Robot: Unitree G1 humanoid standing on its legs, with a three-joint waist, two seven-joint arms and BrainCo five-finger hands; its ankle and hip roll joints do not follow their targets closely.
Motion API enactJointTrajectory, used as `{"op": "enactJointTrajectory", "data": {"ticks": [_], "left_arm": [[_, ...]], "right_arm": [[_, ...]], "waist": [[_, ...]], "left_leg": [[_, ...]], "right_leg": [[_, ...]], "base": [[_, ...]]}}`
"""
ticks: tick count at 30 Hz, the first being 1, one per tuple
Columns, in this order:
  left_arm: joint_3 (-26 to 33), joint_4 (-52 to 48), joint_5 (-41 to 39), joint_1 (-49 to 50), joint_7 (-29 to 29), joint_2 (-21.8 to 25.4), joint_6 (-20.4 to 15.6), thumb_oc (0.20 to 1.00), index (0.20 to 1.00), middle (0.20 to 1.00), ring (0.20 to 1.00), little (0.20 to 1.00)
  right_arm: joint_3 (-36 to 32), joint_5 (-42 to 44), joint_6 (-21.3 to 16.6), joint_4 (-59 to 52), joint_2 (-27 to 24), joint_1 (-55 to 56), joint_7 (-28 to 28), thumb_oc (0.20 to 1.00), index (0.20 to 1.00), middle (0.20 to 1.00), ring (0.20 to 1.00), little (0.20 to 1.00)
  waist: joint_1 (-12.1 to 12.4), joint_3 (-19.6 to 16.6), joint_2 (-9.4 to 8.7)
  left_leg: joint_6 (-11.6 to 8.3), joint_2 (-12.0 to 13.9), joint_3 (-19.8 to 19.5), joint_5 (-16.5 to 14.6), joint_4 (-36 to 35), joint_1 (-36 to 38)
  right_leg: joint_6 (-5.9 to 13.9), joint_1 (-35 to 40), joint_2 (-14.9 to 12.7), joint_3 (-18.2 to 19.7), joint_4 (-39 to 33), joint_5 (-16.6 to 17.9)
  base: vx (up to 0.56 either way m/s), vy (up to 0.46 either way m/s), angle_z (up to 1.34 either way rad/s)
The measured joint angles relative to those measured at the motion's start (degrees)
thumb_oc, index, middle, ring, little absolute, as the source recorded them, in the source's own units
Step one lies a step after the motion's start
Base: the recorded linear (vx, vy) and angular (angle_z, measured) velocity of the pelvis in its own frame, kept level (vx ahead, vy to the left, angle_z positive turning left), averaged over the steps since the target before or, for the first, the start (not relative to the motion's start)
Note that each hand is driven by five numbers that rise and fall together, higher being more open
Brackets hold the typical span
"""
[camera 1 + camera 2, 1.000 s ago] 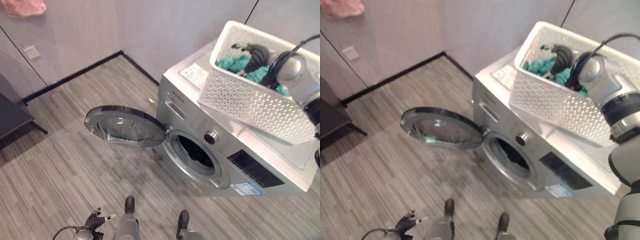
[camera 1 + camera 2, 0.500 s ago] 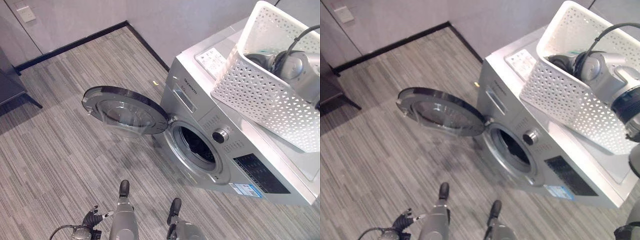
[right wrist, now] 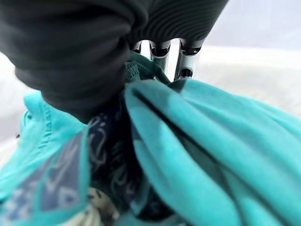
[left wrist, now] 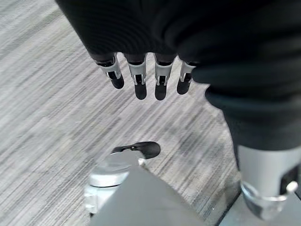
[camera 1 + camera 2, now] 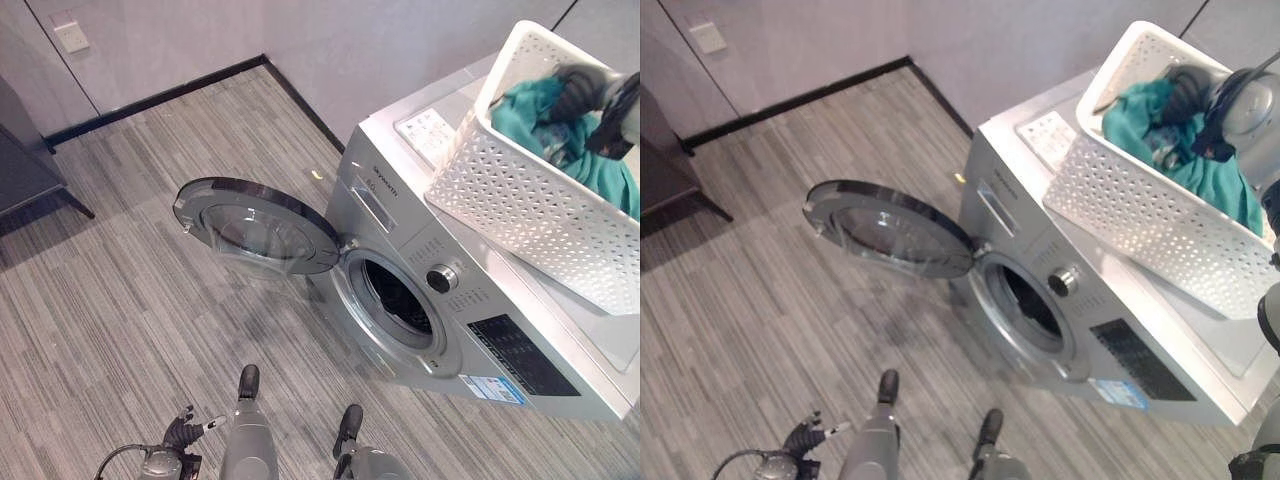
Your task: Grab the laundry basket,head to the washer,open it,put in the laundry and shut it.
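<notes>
A white perforated laundry basket (image 5: pixel 520 200) rests tilted on top of the silver washer (image 5: pixel 372 190). The washer's round door (image 5: pixel 258 226) stands swung open to the left, baring the dark drum opening (image 5: pixel 400 300). My right hand (image 5: pixel 590 85) is inside the basket, its fingers (image 3: pixel 160 52) curled into a bunch of teal laundry (image 3: pixel 211 141) that it holds up near the basket's rim (image 5: pixel 1140 100). Down by my side, over the floor, my left hand (image 4: pixel 141 75) hangs with relaxed fingers, holding nothing.
Grey walls with a black skirting (image 5: pixel 150 100) meet in a corner behind the washer. A dark piece of furniture (image 5: pixel 25 160) stands at the far left. A wall socket (image 5: pixel 72 37) sits above it. Grey plank floor (image 5: pixel 120 300) spreads before the washer.
My right hand has closed on the teal laundry and lifted it up inside the basket. The camera has shifted a little. The left hand has not moved.
</notes>
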Motion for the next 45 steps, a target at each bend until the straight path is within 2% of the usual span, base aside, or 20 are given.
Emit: {"op": "enactJointTrajectory", "data": {"ticks": [8,12,18,21,25,30,31,32,34,37,39,42,45], "left_arm": [[-0.1,2.6,0.7,0.2,0.5,0.1,0.6,1.0,1.0,1.0,1.0,1.0],[-0.1,3.6,0.8,0.4,0.7,0.3,0.7,1.0,1.0,1.0,1.0,1.0],[-0.4,3.6,0.9,0.5,2.0,0.7,0.7,1.0,1.0,1.0,1.0,1.0],[-0.6,3.5,2.5,0.8,2.4,1.0,0.8,1.0,1.0,1.0,1.0,1.0],[-0.8,3.1,2.5,0.8,2.8,0.8,0.8,1.0,1.0,1.0,1.0,1.0],[-2.8,2.8,2.6,0.9,3.8,0.9,0.9,1.0,1.0,1.0,1.0,1.0],[-2.8,2.7,3.0,0.9,4.2,0.8,1.1,1.0,1.0,1.0,1.0,1.0],[-2.8,2.8,3.0,1.0,4.3,0.9,1.2,1.0,1.0,1.0,1.0,1.0],[-2.8,3.0,3.1,1.6,4.6,0.9,1.2,1.0,1.0,1.0,1.0,1.0],[-2.7,2.5,3.4,1.5,4.7,0.7,1.2,1.0,1.0,1.0,1.0,1.0],[-2.6,2.3,4.8,2.5,4.7,0.5,1.2,1.0,1.0,1.0,1.0,1.0],[-2.0,0.8,4.8,2.6,4.9,-0.1,1.2,1.0,1.0,1.0,1.0,1.0],[0.7,-0.9,4.8,4.1,4.9,-2.7,1.3,1.0,1.0,1.0,1.0,1.0]], "right_arm": [[-2.3,0.1,-0.1,7.5,0.1,-4.7,-8.5,0.2,0.2,0.2,0.2,0.2],[-3.8,0.1,-0.2,8.1,0.1,-6.0,-11.7,0.2,0.2,0.2,0.2,0.2],[-4.4,0.0,-0.2,7.8,-0.4,-10.1,-18.1,0.2,0.2,0.2,0.2,0.2],[-5.4,-1.8,-0.1,7.9,-0.6,-11.6,-23.0,0.2,0.2,0.2,0.2,0.2],[-5.4,-4.3,0.1,7.8,-1.8,-12.3,-26.2,0.2,0.2,0.2,0.2,0.2],[-5.2,-9.1,0.8,5.4,-6.5,-14.4,-31.2,0.2,0.2,0.2,0.2,0.2],[-4.9,-10.7,1.2,2.9,-9.6,-14.8,-32.7,0.2,0.2,0.2,0.2,0.2],[-5.1,-11.2,1.3,1.5,-10.6,-15.0,-33.7,0.2,0.2,0.2,0.2,0.2],[-5.2,-11.3,1.6,0.9,-11.9,-15.2,-35.7,0.2,0.2,0.2,0.2,0.2],[-5.4,-14.2,2.4,-5.5,-17.2,-15.0,-37.1,0.2,0.2,0.2,0.2,0.2],[-9.0,-16.3,2.4,-10.1,-19.2,-12.7,-39.4,0.2,0.2,0.2,0.2,0.2],[-15.2,-18.2,2.4,-15.9,-24.8,-7.5,-41.7,0.2,0.2,0.2,0.2,0.2],[-24.1,-20.8,3.0,-25.1,-31.3,3.0,-43.8,0.2,0.2,0.2,0.2,0.2]], "waist": [[-0.2,-2.9,-0.06],[-0.2,-4.9,-0.75],[-0.2,-5.7,-1.37],[-0.2,-6.8,-1.92],[-0.3,-6.9,-2.09],[-0.1,-7.0,-2.24],[-0.1,-7.0,-2.26],[-0.1,-7.1,-2.3],[-0.9,-7.2,-2.39],[-2.0,-7.2,-2.38],[-3.2,-7.2,-2.37],[-3.7,-7.5,-1.9],[-5.4,-8.3,0.57]], "left_leg": [[-0.06,0.2,0.0,0.0,-0.1,0.0],[-0.12,0.3,-0.1,0.1,-0.1,0.0],[-0.32,0.4,-0.3,0.2,-0.1,0.5],[-0.34,0.4,-0.6,0.2,-0.1,0.9],[-0.38,0.4,-1.2,0.2,-0.1,1.0],[-0.35,0.3,-1.6,0.3,-0.1,1.1],[-0.37,0.3,-1.6,0.3,-0.1,1.8],[-0.36,0.0,-1.4,0.3,-0.2,2.6],[-0.4,0.2,-1.4,0.1,-0.3,3.8],[-0.44,0.5,-1.2,0.0,-0.3,4.3],[-0.4,0.6,0.2,-0.3,-0.5,6.1],[-0.33,1.0,1.0,-0.3,-0.7,7.1],[0.39,0.9,2.7,-0.8,-1.0,8.4]], "right_leg": [[-0.02,0.1,0.7,-0.1,0.0,0.0],[-0.09,0.1,0.8,-0.1,0.0,-0.1],[-0.1,0.8,0.8,-0.1,0.0,-0.1],[-0.19,1.4,0.8,-0.3,0.0,-0.6],[-0.18,1.8,0.8,-0.8,0.0,-0.7],[-0.11,2.2,0.8,-1.3,0.0,-0.8],[-0.1,2.9,0.8,-1.4,0.0,-0.8],[-0.04,3.6,0.9,-1.4,0.0,-0.9],[-0.02,4.8,0.8,-1.4,0.0,-1.3],[-0.1,5.0,0.9,-1.2,0.0,-1.3],[-0.17,5.9,0.8,0.3,0.0,-1.4],[-0.51,6.3,0.8,1.1,0.0,-1.6],[-0.25,6.2,0.3,2.8,-0.5,-1.5]], "base": [[0.01,-0.02,0.0],[0.0,-0.008,0.0],[0.01,-0.018,0.0],[0.01,-0.021,0.04],[0.01,-0.014,0.07],[0.0,-0.005,0.04],[0.0,0.0,0.0],[0.0,0.0,0.0],[0.0,0.0,0.0],[0.0,0.005,-0.05],[0.0,0.008,-0.28],[-0.01,0.011,-0.2],[-0.01,0.014,-0.27]]}}
